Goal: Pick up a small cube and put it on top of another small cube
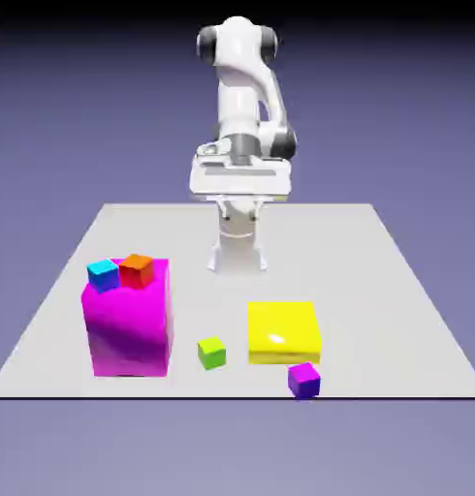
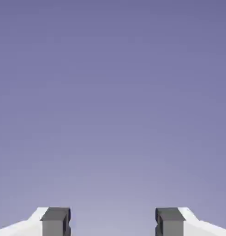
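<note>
Several small cubes show in the exterior view. A green cube (image 1: 211,353) and a purple cube (image 1: 303,380) lie on the table near its front edge. A blue cube (image 1: 103,274) and an orange cube (image 1: 137,270) rest side by side on top of a big magenta block (image 1: 130,325). My gripper (image 1: 239,180) hangs high above the table's far side, well away from all the cubes. In the hand view the gripper (image 2: 112,222) is open, its two grey fingertips (image 2: 56,222) stand apart, and only the plain backdrop shows between them.
A flat yellow block (image 1: 283,332) lies between the green and purple cubes, slightly behind them. The grey table (image 1: 377,291) ends just in front of the purple cube. The robot's base (image 1: 237,252) stands at the far middle.
</note>
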